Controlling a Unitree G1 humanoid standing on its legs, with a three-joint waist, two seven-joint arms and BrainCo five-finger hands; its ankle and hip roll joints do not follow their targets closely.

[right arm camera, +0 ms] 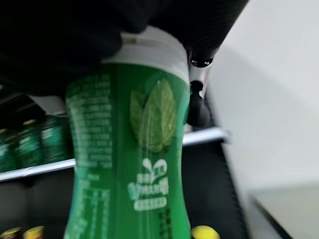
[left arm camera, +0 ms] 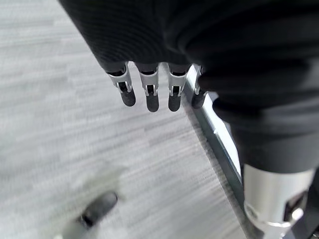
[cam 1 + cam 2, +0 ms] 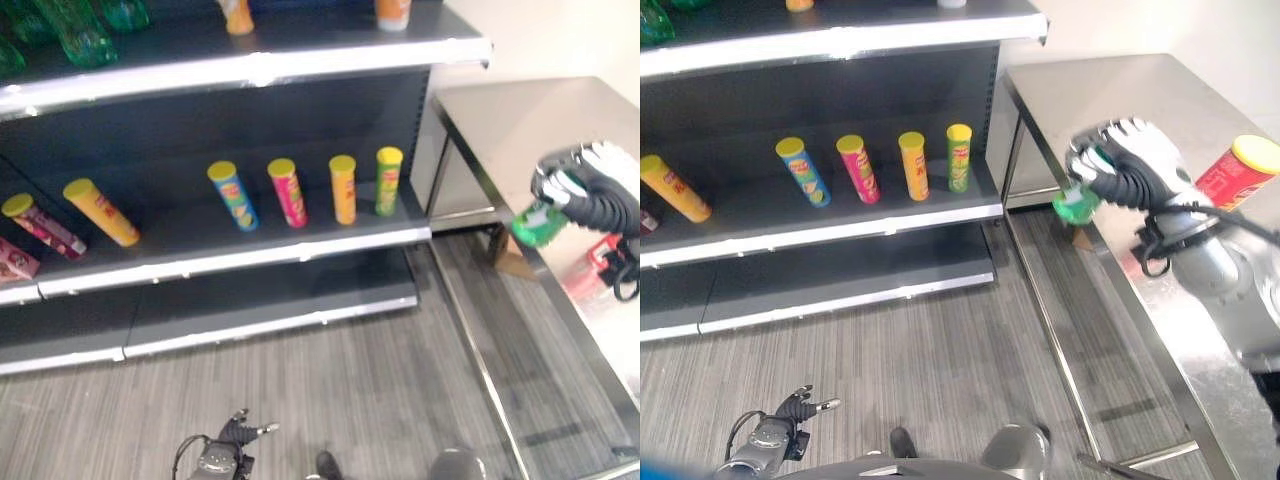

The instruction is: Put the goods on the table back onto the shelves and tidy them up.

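Observation:
My right hand (image 3: pixel 1130 160) is shut on a green bottle (image 3: pixel 1076 205) with a leaf label (image 1: pixel 129 164) and a white cap end. It holds the bottle in the air over the left edge of the steel table (image 3: pixel 1120 90), to the right of the shelves. A red chip can (image 3: pixel 1238 172) with a yellow lid stands on the table behind that hand. More green bottles (image 3: pixel 80 35) stand on the top shelf at the left. My left hand (image 3: pixel 235 440) hangs low near the floor, its fingers (image 2: pixel 149 94) straight and holding nothing.
The middle shelf (image 3: pixel 230 255) carries several leaning chip cans: yellow (image 3: pixel 100 212), blue (image 3: pixel 233 196), pink (image 3: pixel 288 193), orange (image 3: pixel 343 190) and green (image 3: pixel 387 181). Orange bottles (image 3: pixel 238 15) stand on the top shelf. The bottom shelf (image 3: pixel 260 305) is bare, with grey floor (image 3: pixel 350 390) in front.

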